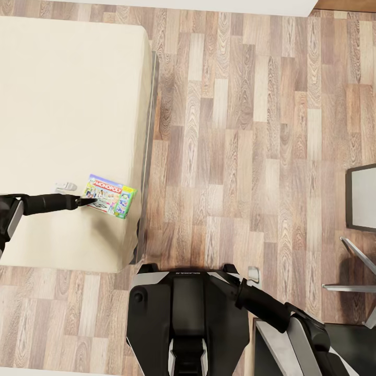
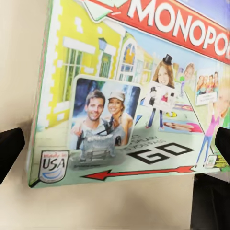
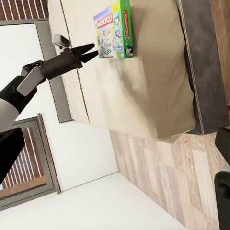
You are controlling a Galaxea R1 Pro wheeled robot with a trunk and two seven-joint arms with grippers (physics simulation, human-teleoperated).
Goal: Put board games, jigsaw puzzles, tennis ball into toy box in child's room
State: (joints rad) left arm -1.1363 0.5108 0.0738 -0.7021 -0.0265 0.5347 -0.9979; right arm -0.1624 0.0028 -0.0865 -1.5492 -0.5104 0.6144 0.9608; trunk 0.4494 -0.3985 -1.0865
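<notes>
Room: wood-plank floor [image 1: 245, 130] in mixed brown and grey tones; a white wall base runs along the far edge of the head view.
Surface: the bed [image 1: 62, 104], a large cream mattress with a thin grey frame edge on the side facing the open floor.
Other furniture: a dark-framed grey panel [image 1: 361, 197] at the right edge of the head view; its identity cannot be told.
Board game, position: the Monopoly box [image 1: 109, 195] lies flat on the bed, near the mattress corner closest to the robot and close to the grey frame edge.
Board game, axis: long axis runs roughly across the head view, slightly skewed, with the far end dropping toward the robot; the printed lid faces up.
Board game, look: red "MONOPOLY" banner, yellow houses, cartoon figures, a photo of a couple, a "GO" square with a red arrow, green side walls.
Left gripper [image 1: 90, 200]: fingers spread open, tips at the box's short end, one to each side of that end; contact cannot be told.
Right gripper [image 3: 221, 163]: dark fingertips apart, nothing between them, held off the bed.
</notes>
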